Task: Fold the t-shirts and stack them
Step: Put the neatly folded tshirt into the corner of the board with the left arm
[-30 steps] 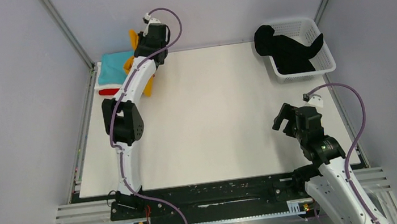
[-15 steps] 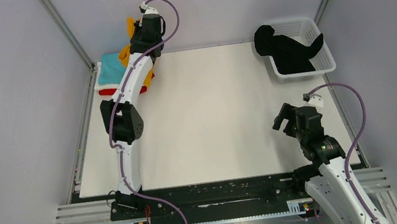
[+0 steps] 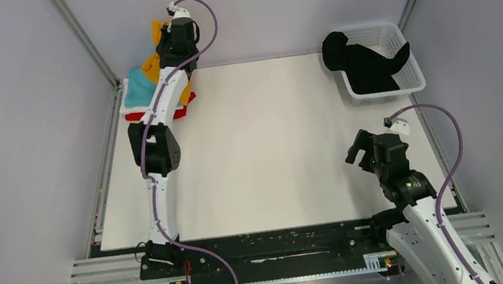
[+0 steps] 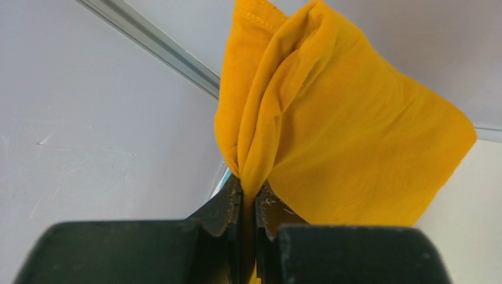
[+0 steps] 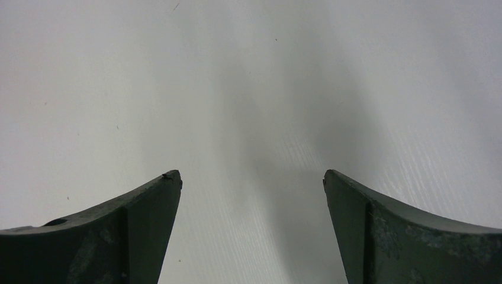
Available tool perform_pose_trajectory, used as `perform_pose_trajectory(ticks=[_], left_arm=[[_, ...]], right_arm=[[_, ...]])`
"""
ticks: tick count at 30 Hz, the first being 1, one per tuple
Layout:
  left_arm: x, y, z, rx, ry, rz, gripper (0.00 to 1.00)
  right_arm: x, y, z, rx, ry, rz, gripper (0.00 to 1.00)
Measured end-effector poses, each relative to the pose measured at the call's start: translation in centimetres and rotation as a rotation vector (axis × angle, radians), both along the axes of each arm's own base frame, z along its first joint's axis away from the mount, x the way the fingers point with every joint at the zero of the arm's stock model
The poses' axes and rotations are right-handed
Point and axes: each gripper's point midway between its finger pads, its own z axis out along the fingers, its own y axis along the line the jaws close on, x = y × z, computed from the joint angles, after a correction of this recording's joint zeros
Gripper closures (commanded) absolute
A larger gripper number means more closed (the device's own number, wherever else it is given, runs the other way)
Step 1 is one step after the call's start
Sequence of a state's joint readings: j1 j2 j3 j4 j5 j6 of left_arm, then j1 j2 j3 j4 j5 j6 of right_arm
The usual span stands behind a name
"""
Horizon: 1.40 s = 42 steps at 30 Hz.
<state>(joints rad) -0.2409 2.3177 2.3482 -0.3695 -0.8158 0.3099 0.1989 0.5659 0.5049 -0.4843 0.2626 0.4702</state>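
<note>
Mustard-orange soft cloth t-shirt (image 4: 331, 130): bunched, gathered folds pinched between the closed black fingers (image 4: 228, 207) of the left gripper (image 4: 247, 192) at 6 o'clock, fanning out toward 3 o'clock. Silver metal frame rail (image 4: 154, 44): diagonal, from 11 o'clock, passing behind the cloth.

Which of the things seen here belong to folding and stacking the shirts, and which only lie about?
Belong to the job:
- mustard shirt, pinched in the left gripper
- teal shirt over red shirt, far left corner
- black shirt, in the basket

Only there:
- basket
- right gripper, open, idle over the table
</note>
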Motion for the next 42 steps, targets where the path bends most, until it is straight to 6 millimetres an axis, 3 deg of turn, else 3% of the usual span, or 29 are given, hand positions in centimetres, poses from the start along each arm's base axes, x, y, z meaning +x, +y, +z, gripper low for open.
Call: perform_pose_trajectory(ticks=[7,15,20,23,28,29,32,33,42], left_arm=[[1.8,4.2,-2.6,0.066,0.003,0.066,1.00],[2.4,9.2,-3.7,0.074,-0.016,0.138,1.00],[2.7,10.9,-4.9,0.070,-0.011,0.152,0.99],[3.0,11.6,-5.8,0.068,-0.003,0.156,0.93],[3.4,12.2,-7.5,0.060,0.007,0.157,0.73],[3.5,12.4,-7.8,0.060,0.010,0.158,0.62],[3.5,13.0,-8.3,0.055,0.011,0.169,0.10],[3.5,13.3,-8.3,0.041,-0.002,0.180,0.02],[3.4,13.7,-9.6,-0.058,-0.024,0.197,0.01]], right_arm=[[0.0,-0.3,-0.4,-0.017,0.018,-0.012,0.02],[0.0,-0.7,-0.8,-0.033,0.036,-0.028,0.02],[0.1,-0.7,-0.7,-0.036,0.034,-0.031,0.01],[0.1,-0.7,-0.8,-0.037,0.040,-0.031,0.01],[0.1,-0.7,-1.2,-0.040,0.056,-0.031,0.02],[0.1,-0.7,-1.3,-0.041,0.060,-0.031,0.02],[0.0,-0.7,-1.4,-0.043,0.067,-0.031,0.02],[0.0,-0.7,-1.4,-0.043,0.068,-0.031,0.02],[0.1,-0.7,-1.4,-0.042,0.065,-0.031,0.02]])
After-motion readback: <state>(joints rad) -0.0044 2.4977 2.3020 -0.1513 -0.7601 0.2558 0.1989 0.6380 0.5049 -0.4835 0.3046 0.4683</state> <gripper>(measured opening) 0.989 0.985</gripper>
